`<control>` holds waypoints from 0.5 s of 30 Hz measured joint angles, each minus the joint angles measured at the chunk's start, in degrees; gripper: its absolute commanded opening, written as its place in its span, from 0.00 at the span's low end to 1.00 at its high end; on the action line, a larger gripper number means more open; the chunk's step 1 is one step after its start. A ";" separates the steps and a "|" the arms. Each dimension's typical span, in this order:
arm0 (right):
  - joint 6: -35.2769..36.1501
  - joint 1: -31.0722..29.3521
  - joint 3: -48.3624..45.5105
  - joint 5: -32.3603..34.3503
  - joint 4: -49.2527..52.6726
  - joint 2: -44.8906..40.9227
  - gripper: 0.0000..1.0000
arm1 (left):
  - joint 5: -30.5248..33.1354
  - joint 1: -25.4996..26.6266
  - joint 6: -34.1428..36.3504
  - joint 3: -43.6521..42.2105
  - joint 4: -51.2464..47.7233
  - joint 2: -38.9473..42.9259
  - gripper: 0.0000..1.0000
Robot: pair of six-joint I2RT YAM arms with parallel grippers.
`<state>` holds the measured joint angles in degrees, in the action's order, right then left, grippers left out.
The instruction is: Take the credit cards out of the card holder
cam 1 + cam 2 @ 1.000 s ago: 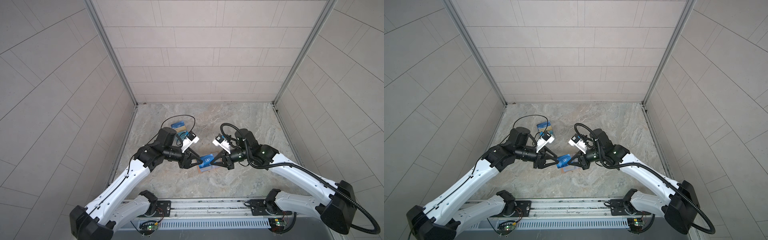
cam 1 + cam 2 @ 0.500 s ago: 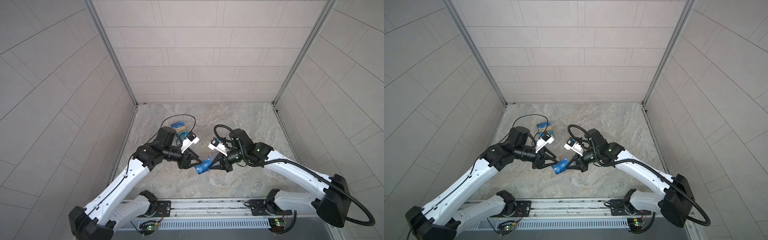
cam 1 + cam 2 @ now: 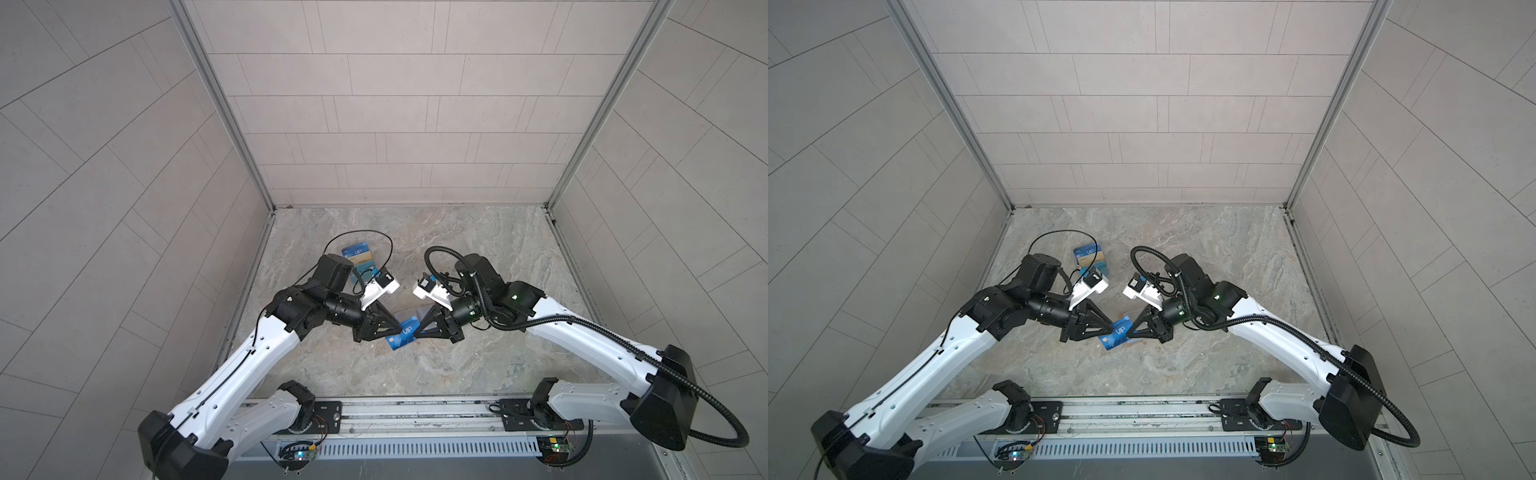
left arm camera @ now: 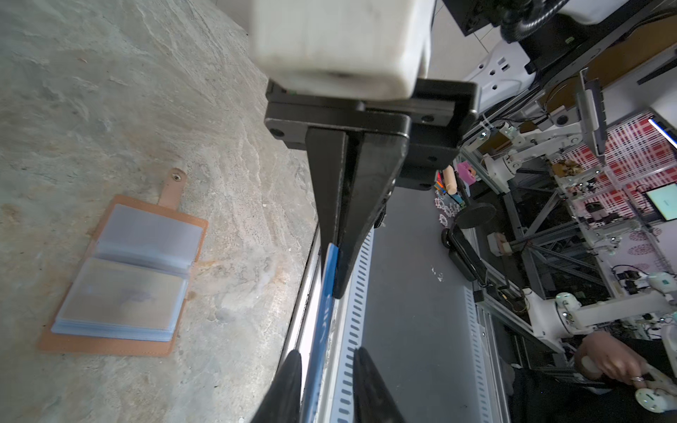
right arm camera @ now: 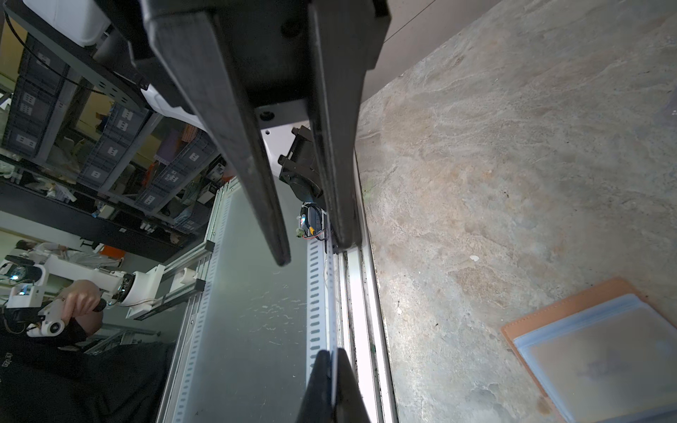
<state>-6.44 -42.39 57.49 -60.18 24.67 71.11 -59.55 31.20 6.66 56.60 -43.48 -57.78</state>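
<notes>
Marbled grey tabletop (image 3: 478, 257), enclosed by tiled walls. Right gripper (image 3: 418, 332): jaws pinched on one end of the blue card (image 3: 402, 336), which is held clear of the surface. Left gripper (image 3: 399, 331): jaws spread, straddling the opposite end, with a gap visible. Card holder (image 4: 121, 278): lies open and flat on the tabletop near both grippers. Pile of cards (image 3: 359, 255): behind the left arm.
</notes>
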 measured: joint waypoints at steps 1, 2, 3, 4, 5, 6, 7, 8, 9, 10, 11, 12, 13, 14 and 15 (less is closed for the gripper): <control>0.15 -0.02 0.20 -0.15 0.07 0.37 0.00 | -0.33 0.00 0.46 0.00 -0.35 -0.02 0.27; 0.33 -0.09 0.33 -0.37 0.09 0.66 0.00 | -0.59 0.02 0.81 0.00 -0.63 -0.02 0.27; 0.46 -0.11 0.39 -0.57 0.09 0.81 0.00 | -0.76 0.04 1.03 0.00 -0.87 -0.02 0.26; 0.57 -0.22 0.52 -0.83 0.15 0.94 0.00 | -0.92 0.07 1.33 0.00 -1.07 -0.02 0.26; 0.72 -0.26 0.70 -0.96 0.26 1.03 0.00 | -1.01 0.09 1.60 0.00 -1.20 -0.02 0.26; 0.87 -0.33 0.83 -1.09 0.26 1.14 0.00 | -1.09 0.09 1.86 0.00 -1.38 -0.02 0.25; 1.05 -0.33 1.07 -1.20 0.35 1.25 0.00 | -1.22 0.09 2.08 0.00 -1.51 -0.02 0.23; 1.25 -0.35 1.31 -1.33 0.39 1.36 0.00 | -1.38 0.11 2.29 0.00 -1.62 -0.02 0.21; 1.36 -0.35 1.46 -1.38 0.48 1.42 0.00 | -1.53 0.11 2.49 0.00 -1.77 -0.04 0.20; 1.53 -0.37 1.66 -1.51 0.55 1.44 0.00 | -1.75 0.11 2.78 0.00 -1.90 -0.07 0.18; 1.66 -0.37 1.81 -1.62 0.68 1.46 0.00 | -1.90 0.15 3.08 0.00 -1.99 -0.11 0.17; 1.77 -0.37 1.95 -1.77 0.87 1.46 0.00 | -1.99 0.22 3.28 0.00 -2.08 -0.17 0.16; 1.95 -0.37 2.08 -1.88 1.14 1.46 0.00 | -2.08 0.33 3.50 0.00 -2.14 -0.28 0.14; 2.12 -0.37 2.23 -2.05 1.42 1.46 0.00 | -2.14 0.42 3.58 0.00 -2.21 -0.39 0.11; 2.23 -0.37 2.38 -2.19 1.70 1.49 0.00 | -2.16 0.46 3.78 0.00 -2.25 -0.52 0.09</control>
<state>-4.21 -42.76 59.88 -62.37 26.37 72.60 -61.71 31.66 10.44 56.60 -45.74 -58.30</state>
